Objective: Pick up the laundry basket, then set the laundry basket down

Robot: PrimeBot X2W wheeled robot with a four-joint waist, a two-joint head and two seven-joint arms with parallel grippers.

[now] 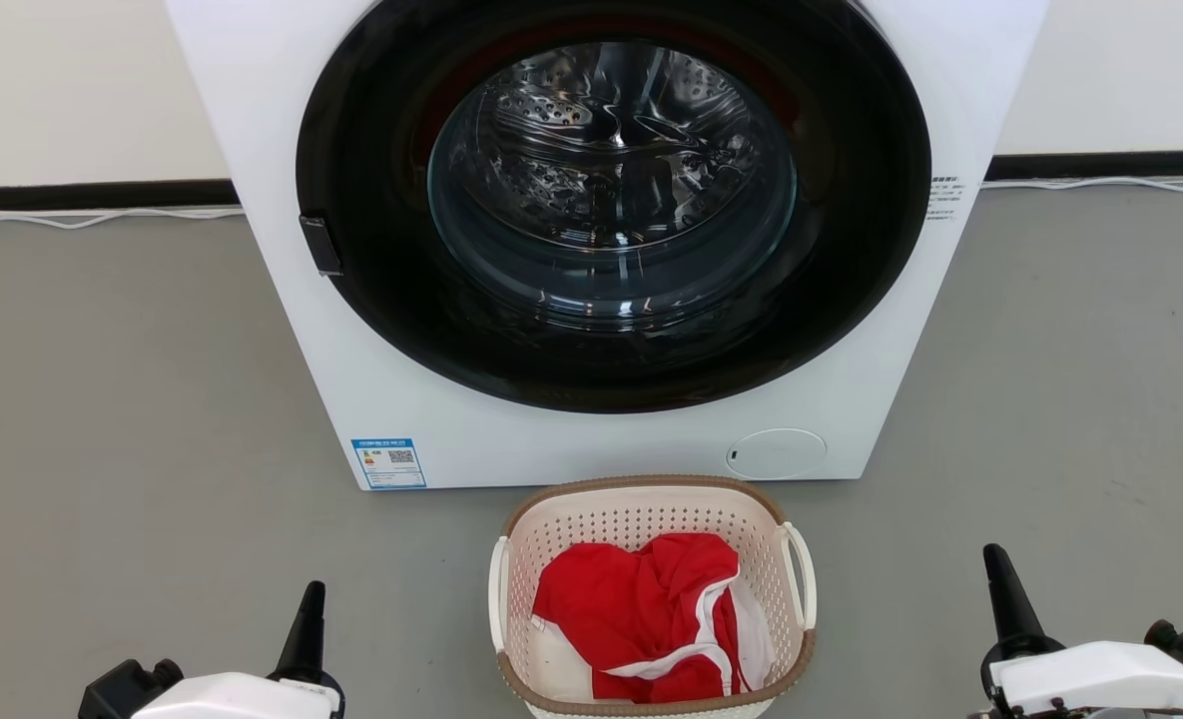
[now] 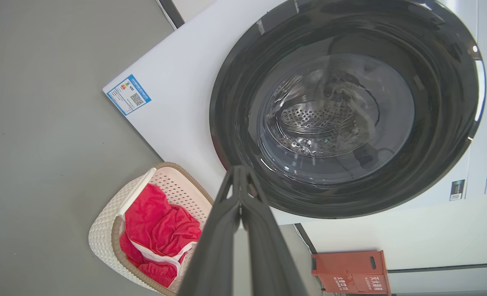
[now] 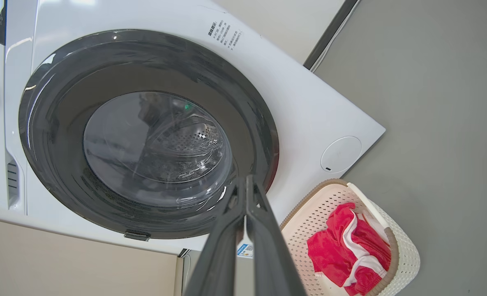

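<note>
The laundry basket is cream-white and perforated, with a brown rim and white loop handles on both sides. It stands on the grey floor just before the washing machine, with a red garment with white trim inside. The basket also shows in the left wrist view and the right wrist view. My left gripper is shut and empty, well left of the basket. My right gripper is shut and empty, off to the basket's right. Each wrist view shows its own gripper, left and right, with fingers pressed together.
A big white washing machine with a dark round glass door rises right behind the basket. Cables run along the wall base. A red box stands by the machine's side. Grey floor spreads on both sides.
</note>
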